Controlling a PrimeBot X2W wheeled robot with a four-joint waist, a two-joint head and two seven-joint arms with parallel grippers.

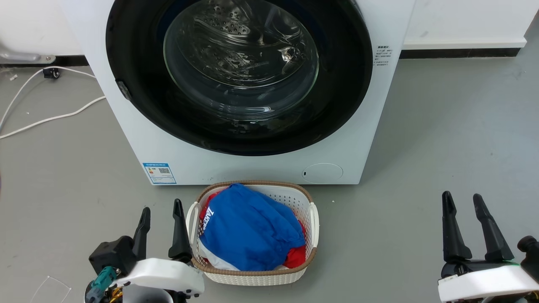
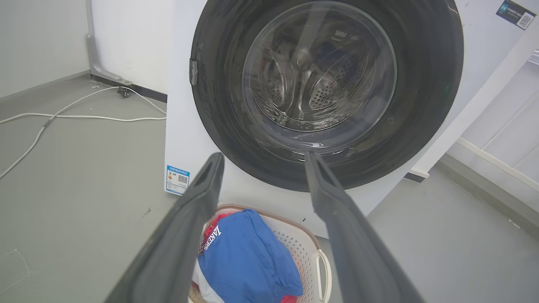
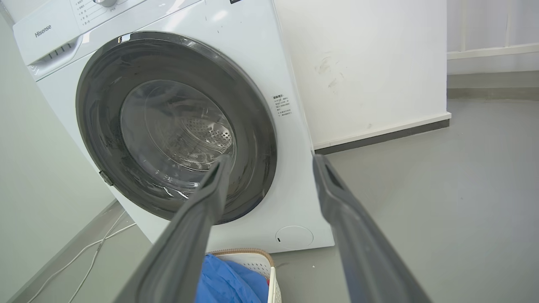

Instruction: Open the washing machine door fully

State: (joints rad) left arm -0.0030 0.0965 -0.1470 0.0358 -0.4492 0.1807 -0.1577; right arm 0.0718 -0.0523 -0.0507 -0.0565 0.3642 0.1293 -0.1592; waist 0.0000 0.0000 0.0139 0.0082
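Observation:
The white washing machine [image 1: 126,126] [image 2: 181,139] [image 3: 269,63] stands ahead on the grey floor. Its round glossy black door [image 1: 134,75] [image 2: 425,84] [image 3: 97,105], with a bulging clear glass centre, lies flush against the machine's front; a small latch tab sits on its left rim. My left gripper [image 1: 161,206] [image 2: 263,155] is open and empty at the lower left, well short of the machine. My right gripper [image 1: 462,197] [image 3: 271,158] is open and empty at the lower right, off to the machine's right side.
A white laundry basket [image 1: 313,219] [image 2: 313,248] [image 3: 269,269] with blue and red clothes stands on the floor just before the machine, beside my left gripper. White cables [image 1: 50,118] [image 2: 84,118] trail over the floor at the left. A white wall panel [image 3: 370,75] rises right of the machine.

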